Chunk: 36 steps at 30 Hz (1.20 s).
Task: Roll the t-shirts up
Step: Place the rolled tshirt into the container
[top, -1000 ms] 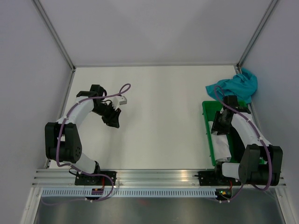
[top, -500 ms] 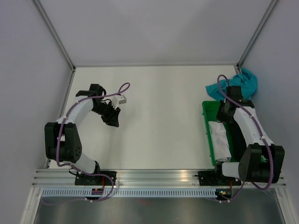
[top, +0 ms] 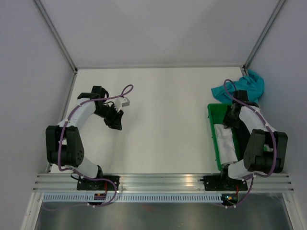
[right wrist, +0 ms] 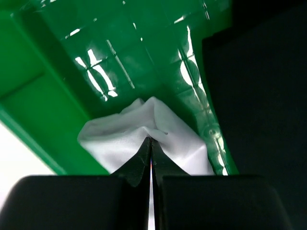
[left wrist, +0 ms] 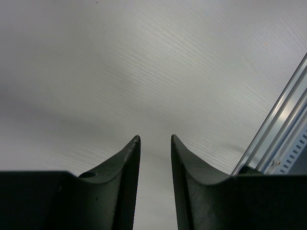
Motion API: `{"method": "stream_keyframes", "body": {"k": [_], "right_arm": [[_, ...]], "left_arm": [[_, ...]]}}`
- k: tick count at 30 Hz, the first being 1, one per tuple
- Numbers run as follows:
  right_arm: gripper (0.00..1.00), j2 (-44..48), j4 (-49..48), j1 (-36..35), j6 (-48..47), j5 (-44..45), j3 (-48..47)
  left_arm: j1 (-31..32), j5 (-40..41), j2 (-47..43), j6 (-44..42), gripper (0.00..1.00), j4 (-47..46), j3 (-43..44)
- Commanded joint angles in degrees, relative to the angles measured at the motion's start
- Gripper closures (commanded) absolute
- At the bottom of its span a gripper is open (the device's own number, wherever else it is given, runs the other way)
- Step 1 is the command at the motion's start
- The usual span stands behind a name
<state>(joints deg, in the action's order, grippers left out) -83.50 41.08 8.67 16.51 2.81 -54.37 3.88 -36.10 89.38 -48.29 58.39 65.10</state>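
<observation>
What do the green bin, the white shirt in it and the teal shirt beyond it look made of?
The green bin looks like hard glossy plastic: sharp glare streaks, moulded grid. The white t-shirt is soft matte fabric, probably cotton knit, creasing in soft folds. The teal t-shirt is matte cloth too, crumpled; weave too small to tell.

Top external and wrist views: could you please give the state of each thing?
white t-shirt, in a long strip in green bin
teal t-shirt, crumpled heap on table
green bin, upright
left end effector, open, empty
right end effector, shut on white t-shirt
</observation>
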Motion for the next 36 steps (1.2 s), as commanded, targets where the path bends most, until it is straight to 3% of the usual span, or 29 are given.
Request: {"method": "stream_keyframes", "body": {"k": [1, 7, 14, 19, 28, 36], "right_arm": [[1.0, -4.1, -5.0, 0.5, -0.1, -1.1, -2.1], [1.0, -7.9, -9.9, 0.5, 1.0, -6.3, -3.3], [0.98, -4.4, -9.5, 0.4, -1.1, -5.7, -5.7], [0.97, -1.0, -6.7, 0.6, 0.3, -0.1, -7.5], [0.97, 12.9, -7.0, 0.8, -1.1, -0.7, 0.1], [0.93, 22.5, -0.9, 0.8, 10.1, -7.3, 12.1]], "left_arm": [[-0.3, -0.4, -0.5, -0.5, 0.62, 0.1, 2.0], [-0.3, 0.1, -0.5, -0.4, 0.62, 0.1, 1.9], [-0.3, 0.1, 0.1, -0.2, 0.62, 0.1, 2.2], [-0.3, 0.3, 0.3, -0.1, 0.62, 0.1, 2.1], [-0.3, 0.8, -0.5, 0.7, 0.62, 0.2, 1.8], [-0.3, 0.2, -2.2, 2.2, 0.62, 0.3, 2.1]]}}
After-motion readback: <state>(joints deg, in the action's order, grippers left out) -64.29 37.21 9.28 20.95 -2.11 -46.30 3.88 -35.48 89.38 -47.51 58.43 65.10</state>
